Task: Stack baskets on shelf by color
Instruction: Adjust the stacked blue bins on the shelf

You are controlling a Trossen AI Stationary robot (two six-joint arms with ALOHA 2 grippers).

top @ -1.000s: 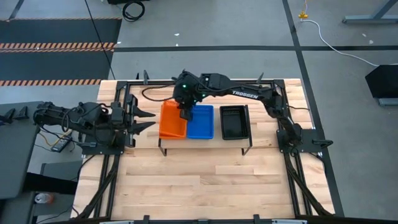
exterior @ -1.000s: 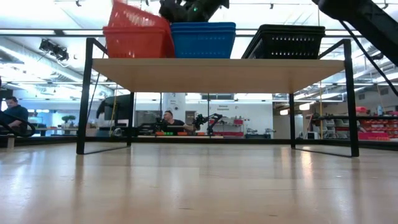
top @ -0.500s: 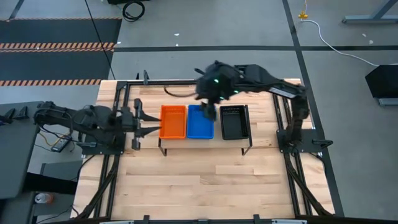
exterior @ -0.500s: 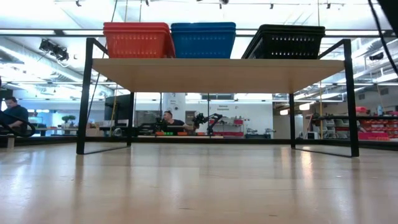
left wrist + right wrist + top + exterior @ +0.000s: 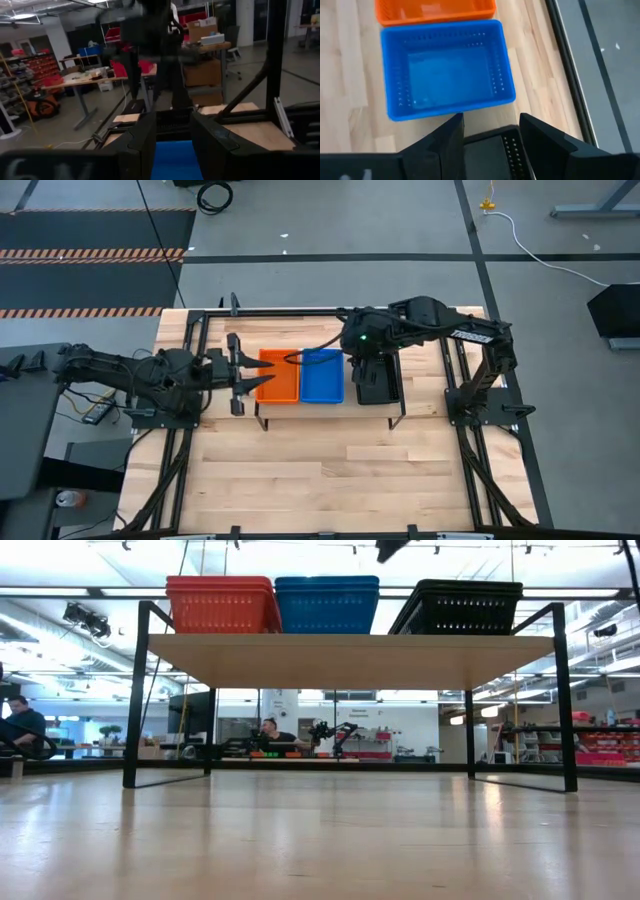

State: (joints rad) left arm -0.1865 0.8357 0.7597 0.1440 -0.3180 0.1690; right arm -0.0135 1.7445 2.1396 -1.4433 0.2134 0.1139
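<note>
Three basket stacks stand side by side on the light-wood shelf point(image 5: 350, 660): orange point(image 5: 279, 376), blue point(image 5: 322, 376) and black point(image 5: 377, 378). In the low view each rests level on its bottom: orange point(image 5: 222, 605), blue point(image 5: 327, 605), black point(image 5: 460, 607). My right gripper point(image 5: 362, 362) hangs open and empty above the shelf, over the black basket's left part; its wrist view shows the open fingers point(image 5: 492, 132) above the black basket point(image 5: 490, 157), with the blue basket point(image 5: 447, 70) and the orange basket point(image 5: 435, 10) beyond. My left gripper point(image 5: 252, 375) is open and empty at the orange basket's left side.
The shelf stands on thin black legs point(image 5: 133, 700) at the far middle of the plank tabletop point(image 5: 330, 470), which has black rails point(image 5: 190, 380) at both sides. The near half of the tabletop is bare wood. People sit in the room behind point(image 5: 20, 725).
My right gripper has come off the orange basket, risen and gone toward the table's right edge, from over the orange and blue baskets to over the black one. The orange basket, tipped a second ago, now sits level on its stack. My left gripper has moved right, toward the orange basket.
</note>
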